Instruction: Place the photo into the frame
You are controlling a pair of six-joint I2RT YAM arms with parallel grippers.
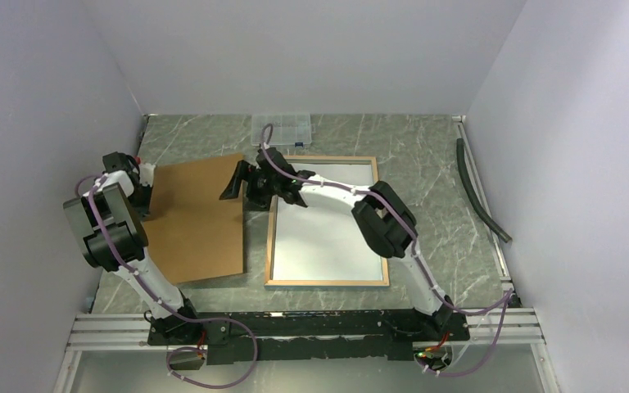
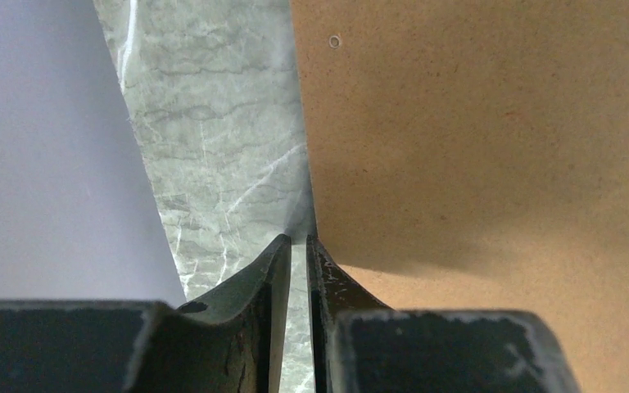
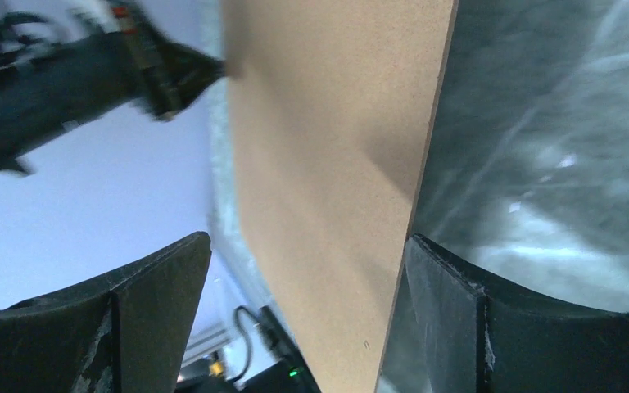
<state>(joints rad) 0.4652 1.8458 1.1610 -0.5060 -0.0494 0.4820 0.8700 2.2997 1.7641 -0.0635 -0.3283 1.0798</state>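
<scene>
Now | left gripper [image 2: 297,239] nearly shut against backing board [image 1: 196,237] edge | right gripper [image 3: 309,239] wide, astride it | frame [image 1: 328,282] flat beside

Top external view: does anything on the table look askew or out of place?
The brown backing board is askew, turned against the straight frame and left of it, not in it. The left gripper is nearly shut against its left edge; the open right gripper straddles its right edge.

text: none legible | labels: none | numbers: none
</scene>
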